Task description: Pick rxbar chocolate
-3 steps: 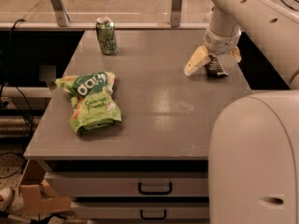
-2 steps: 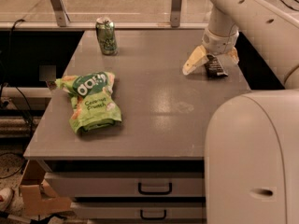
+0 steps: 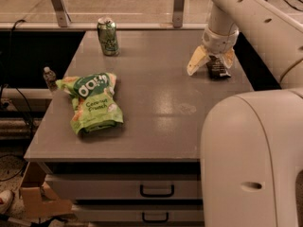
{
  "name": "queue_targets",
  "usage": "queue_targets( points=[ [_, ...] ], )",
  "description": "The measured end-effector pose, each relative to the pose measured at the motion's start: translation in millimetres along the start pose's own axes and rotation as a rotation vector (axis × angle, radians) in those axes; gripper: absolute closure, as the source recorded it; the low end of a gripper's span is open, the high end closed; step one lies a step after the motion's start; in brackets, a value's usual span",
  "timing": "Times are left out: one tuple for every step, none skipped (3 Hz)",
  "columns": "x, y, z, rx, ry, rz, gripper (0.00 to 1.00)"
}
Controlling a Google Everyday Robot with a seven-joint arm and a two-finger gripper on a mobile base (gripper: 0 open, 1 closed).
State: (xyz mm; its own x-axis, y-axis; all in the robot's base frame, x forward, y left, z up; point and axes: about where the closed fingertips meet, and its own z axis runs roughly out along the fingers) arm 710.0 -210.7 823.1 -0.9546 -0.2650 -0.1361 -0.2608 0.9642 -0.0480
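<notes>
The rxbar chocolate (image 3: 217, 68), a small flat black bar with faint white print, lies near the right edge of the grey table (image 3: 156, 108). My gripper (image 3: 211, 60) hangs straight over it on the white arm. Its pale yellow fingers (image 3: 195, 62) are spread, one on each side of the bar, tips close to the tabletop. The near end of the bar sticks out from between them; the far end is hidden by the gripper.
A large green snack bag (image 3: 92, 103) lies at the table's left front. A green drink can (image 3: 108, 36) stands at the back left. A railing runs behind the table. Drawers (image 3: 156, 190) sit below the front edge. My white body (image 3: 251, 160) fills the right foreground.
The gripper has shifted slightly left and lower around the bar. The bar, bag and can have not moved.
</notes>
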Motion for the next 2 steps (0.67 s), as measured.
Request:
queue_targets(
  points=[
    [-1.0, 0.2, -4.1, 0.000, 0.001, -0.001, 0.63],
    [-2.3, -0.1, -12.9, 0.000, 0.001, -0.001, 0.87]
  ],
)
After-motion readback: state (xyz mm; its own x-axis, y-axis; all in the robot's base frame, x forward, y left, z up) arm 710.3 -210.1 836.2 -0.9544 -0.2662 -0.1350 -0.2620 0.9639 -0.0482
